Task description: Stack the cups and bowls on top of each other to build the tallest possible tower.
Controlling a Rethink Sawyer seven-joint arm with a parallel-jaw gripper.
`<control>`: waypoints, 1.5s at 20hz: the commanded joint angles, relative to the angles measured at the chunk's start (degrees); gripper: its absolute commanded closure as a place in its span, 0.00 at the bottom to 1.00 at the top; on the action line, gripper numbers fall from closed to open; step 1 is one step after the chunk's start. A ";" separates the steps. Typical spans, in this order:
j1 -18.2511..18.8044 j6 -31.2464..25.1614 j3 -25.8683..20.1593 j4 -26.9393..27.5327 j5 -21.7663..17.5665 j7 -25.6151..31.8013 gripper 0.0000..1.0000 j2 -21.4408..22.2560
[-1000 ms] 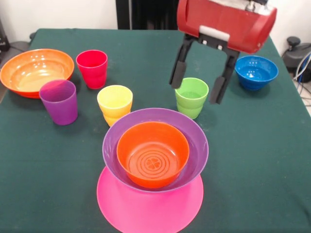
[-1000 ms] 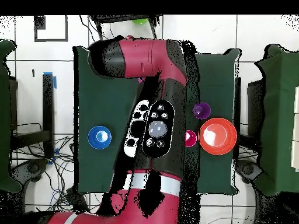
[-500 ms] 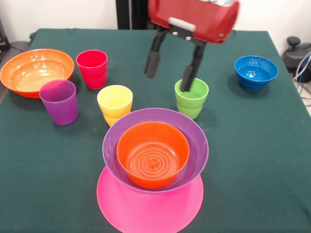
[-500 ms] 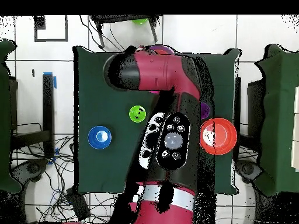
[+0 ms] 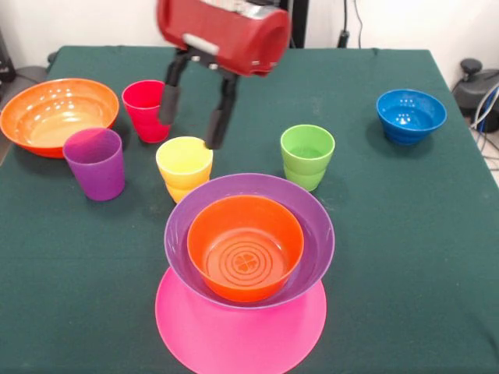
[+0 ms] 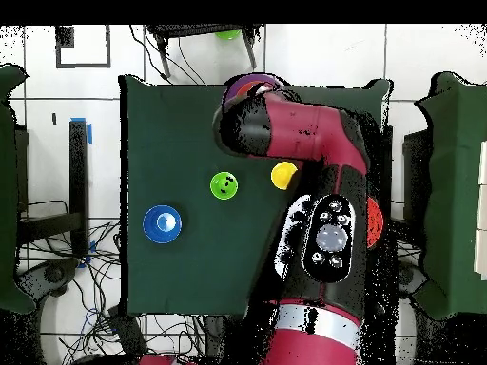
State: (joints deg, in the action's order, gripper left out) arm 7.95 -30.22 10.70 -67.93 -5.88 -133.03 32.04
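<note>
The gripper [image 5: 192,119] hangs above the table with its two black fingers [image 5: 168,105] spread well apart and nothing between them. Lower than the fingers, and farther from the camera, stands the yellow cup [image 5: 185,167]; the tip of one finger appears just over its far rim, though contact cannot be confirmed. The red cup [image 5: 147,110] stands well beyond and below the other finger, on the side away from the yellow cup. The purple cup [image 5: 95,163] and the large orange bowl [image 5: 57,114] lie farther out on that same side. The green cup [image 5: 307,156] stands well apart on the opposite side of the fingers, and the blue bowl [image 5: 411,115] farther still. Nearer the camera than the fingers sits the tower [image 5: 243,265]: an upturned pink bowl [image 5: 234,335] as base, a purple bowl [image 5: 310,220] upright on it, and a small orange bowl [image 5: 245,246] nested inside. In the overhead view the arm [image 6: 314,162] covers much of the green table [image 6: 171,143]; the yellow cup [image 6: 283,175], green cup [image 6: 224,185] and blue bowl [image 6: 162,224] remain visible.
</note>
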 commanded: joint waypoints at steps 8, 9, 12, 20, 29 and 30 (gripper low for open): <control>5.23 5.44 -9.64 -10.68 -3.85 5.67 0.00 0.07; 5.57 5.86 -9.89 -10.94 -4.03 5.79 0.00 -0.01; 6.99 7.13 -11.33 -11.96 -4.29 6.40 0.00 -0.48; 9.71 10.84 -14.27 -15.58 -5.67 6.62 0.00 -1.20; 13.36 10.54 -18.35 -20.60 -7.37 8.39 0.00 1.07; 13.57 10.34 -18.52 -20.78 -7.66 8.33 0.00 1.24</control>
State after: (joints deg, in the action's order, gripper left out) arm 20.52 -19.99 0.17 -81.77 -8.61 -133.03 33.36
